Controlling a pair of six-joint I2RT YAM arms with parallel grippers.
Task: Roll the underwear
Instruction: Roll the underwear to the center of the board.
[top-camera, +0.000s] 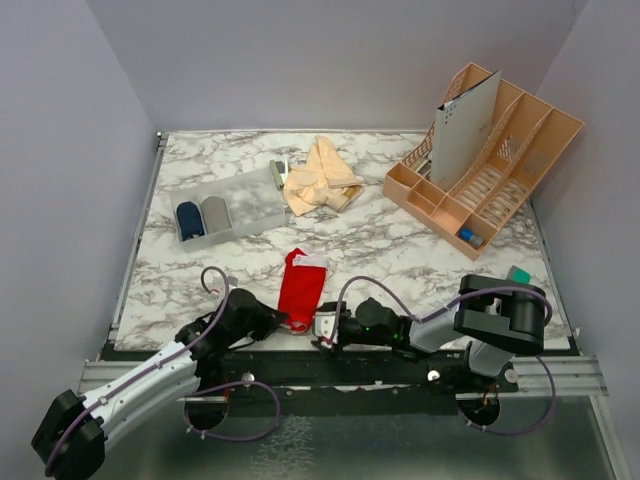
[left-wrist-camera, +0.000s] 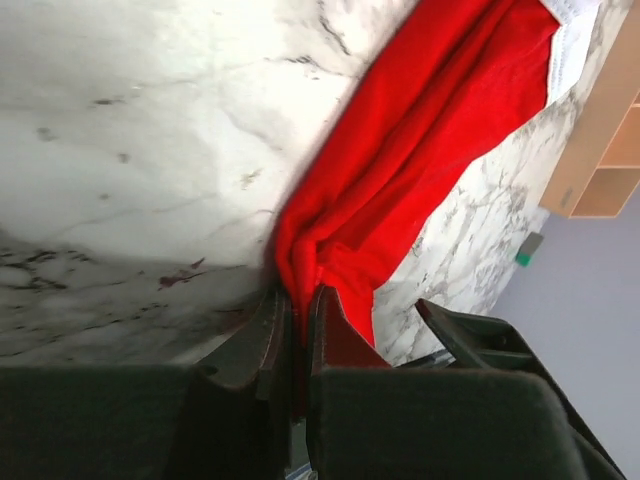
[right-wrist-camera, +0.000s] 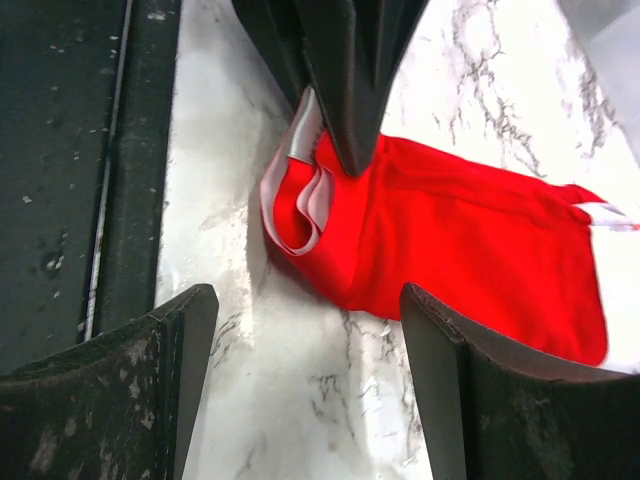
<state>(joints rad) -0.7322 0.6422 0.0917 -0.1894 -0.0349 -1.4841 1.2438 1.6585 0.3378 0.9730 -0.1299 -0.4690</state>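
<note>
Spanning most of the top view, one white marble table (top-camera: 400, 250) holds everything. Two black arms reach onto it from the near edge.

One tan slotted organizer (top-camera: 520, 150) sits at the far right corner, with a single grey-white board (top-camera: 465, 130) leaning upright in it and one small blue item (top-camera: 468, 236) in a front compartment.

One clear plastic bin (top-camera: 250, 200) lies at the far left. It holds two rolled bundles side by side at its left end, one navy (top-camera: 189, 218) and one grey (top-camera: 215, 212).

Just right of the bin lies one loose heap of peach-beige underwear (top-camera: 320, 180). How many pieces are in it cannot be counted.

One red underwear (top-camera: 301, 288) lies flat and unrolled near the front edge, between the two arms. Its white-grey trim (right-wrist-camera: 300, 190) curls up at the near end.

The left gripper (left-wrist-camera: 298, 300) is pressed together on the near edge of the red cloth, and a fold of fabric is pinched between its fingers (left-wrist-camera: 265, 335).

The right gripper (right-wrist-camera: 308, 295) stands spread wide just beside that same end, low over the marble. Its two fingers (right-wrist-camera: 440, 340) are well apart and touch no cloth.
</note>
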